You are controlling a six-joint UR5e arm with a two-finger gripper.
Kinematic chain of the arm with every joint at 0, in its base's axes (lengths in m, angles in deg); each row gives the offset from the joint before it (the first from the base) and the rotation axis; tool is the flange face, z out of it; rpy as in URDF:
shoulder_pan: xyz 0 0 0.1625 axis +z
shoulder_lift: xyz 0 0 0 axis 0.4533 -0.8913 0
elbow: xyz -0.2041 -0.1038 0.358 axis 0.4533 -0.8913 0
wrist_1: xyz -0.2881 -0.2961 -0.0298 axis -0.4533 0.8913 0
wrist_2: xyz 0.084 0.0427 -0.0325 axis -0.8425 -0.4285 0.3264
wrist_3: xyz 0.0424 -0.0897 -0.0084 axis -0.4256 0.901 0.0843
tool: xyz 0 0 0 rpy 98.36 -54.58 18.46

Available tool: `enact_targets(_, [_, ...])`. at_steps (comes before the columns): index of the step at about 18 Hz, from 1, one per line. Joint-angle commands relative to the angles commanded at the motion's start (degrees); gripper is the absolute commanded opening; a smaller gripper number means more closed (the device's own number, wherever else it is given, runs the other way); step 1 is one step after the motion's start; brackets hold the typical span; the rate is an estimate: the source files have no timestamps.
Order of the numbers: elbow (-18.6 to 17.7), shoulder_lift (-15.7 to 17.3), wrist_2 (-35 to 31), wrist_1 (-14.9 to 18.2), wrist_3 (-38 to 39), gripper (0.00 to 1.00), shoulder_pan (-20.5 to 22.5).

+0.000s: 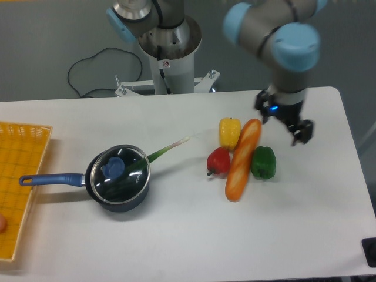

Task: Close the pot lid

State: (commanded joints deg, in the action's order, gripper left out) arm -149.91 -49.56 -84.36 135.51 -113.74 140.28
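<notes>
The dark blue-black pot point(124, 195) stands left of the table's middle, its long blue handle point(50, 179) pointing left. The glass pot lid point(130, 172) with its blue knob point(113, 166) lies on top of the pot. A green leek point(168, 148) sticks out from under the lid's right rim toward the upper right. My gripper point(285, 124) hangs far to the right, above the table beside the bread and peppers. Its fingers are apart and hold nothing.
Right of centre lie a yellow pepper point(230, 132), a red pepper point(218, 160), a long bread loaf point(242, 158) and a green pepper point(264, 163). A yellow basket point(17, 188) sits at the left edge. A dark object point(370, 251) shows at the bottom right corner.
</notes>
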Motion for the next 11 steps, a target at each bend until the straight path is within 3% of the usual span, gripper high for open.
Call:
enact_targets(4, [2.55, -2.73, 0.26, 0.0, -9.67, 1.0, 4.75])
enact_targets(11, [4.58, -5.28, 0.0, -0.09, -10.03, 1.0, 5.64])
